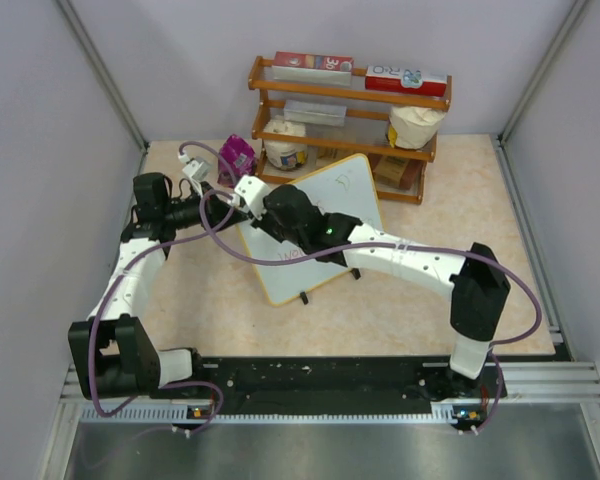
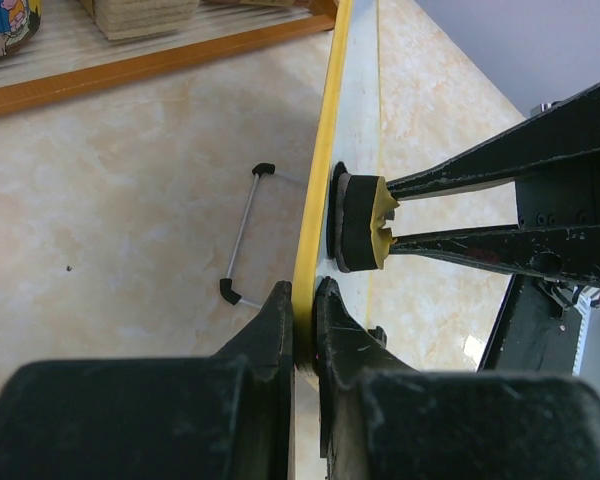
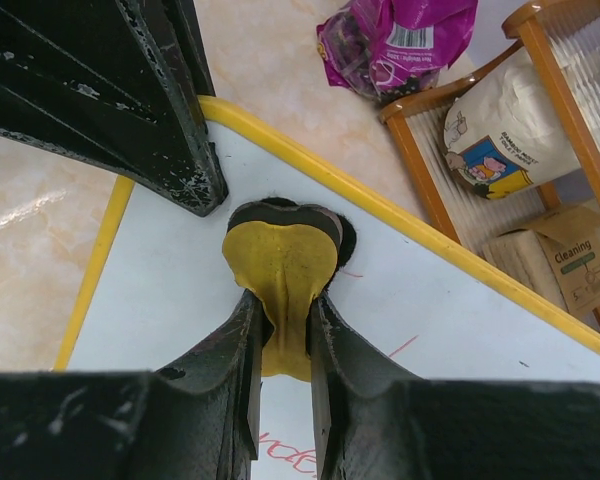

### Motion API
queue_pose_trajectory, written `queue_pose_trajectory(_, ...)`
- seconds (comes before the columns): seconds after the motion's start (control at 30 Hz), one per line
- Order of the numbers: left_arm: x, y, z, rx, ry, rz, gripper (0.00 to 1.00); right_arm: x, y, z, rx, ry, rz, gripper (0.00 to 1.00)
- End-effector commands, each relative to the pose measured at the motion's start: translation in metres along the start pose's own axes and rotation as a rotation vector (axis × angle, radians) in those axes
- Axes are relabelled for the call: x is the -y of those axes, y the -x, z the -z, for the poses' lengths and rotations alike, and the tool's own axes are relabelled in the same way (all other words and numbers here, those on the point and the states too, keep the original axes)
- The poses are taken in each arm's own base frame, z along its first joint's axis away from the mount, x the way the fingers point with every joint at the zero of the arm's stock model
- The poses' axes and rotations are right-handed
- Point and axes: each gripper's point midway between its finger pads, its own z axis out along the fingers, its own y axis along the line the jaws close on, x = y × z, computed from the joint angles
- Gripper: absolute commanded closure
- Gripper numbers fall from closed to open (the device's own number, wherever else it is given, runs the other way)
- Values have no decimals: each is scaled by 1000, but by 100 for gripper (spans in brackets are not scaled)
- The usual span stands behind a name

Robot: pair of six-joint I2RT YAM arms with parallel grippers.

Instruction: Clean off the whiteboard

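Note:
The whiteboard (image 1: 345,195), white with a yellow frame (image 3: 450,250) and small black feet, lies tilted in the middle of the table. Red writing (image 3: 295,462) shows on it. My left gripper (image 2: 302,315) is shut on the board's yellow edge (image 2: 320,200). My right gripper (image 3: 283,315) is shut on a yellow eraser (image 3: 280,265) with a black felt pad, pressed on the board near its top left corner. The eraser also shows in the left wrist view (image 2: 365,222). In the top view the right gripper (image 1: 265,208) meets the left gripper (image 1: 230,205) at the board's left edge.
A wooden shelf (image 1: 350,125) with boxes and bags stands behind the board. A purple bag (image 1: 236,157) lies to the left of the shelf. Grey walls close in both sides. A wire stand (image 2: 242,235) sits under the board.

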Motion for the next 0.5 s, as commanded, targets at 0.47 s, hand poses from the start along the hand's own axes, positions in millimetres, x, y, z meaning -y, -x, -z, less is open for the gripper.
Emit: queue_pose_trajectory(0.47, -7, -16, 3, -33, 57, -174, 100, 73, -19, 12, -33, -241, -49, 100)
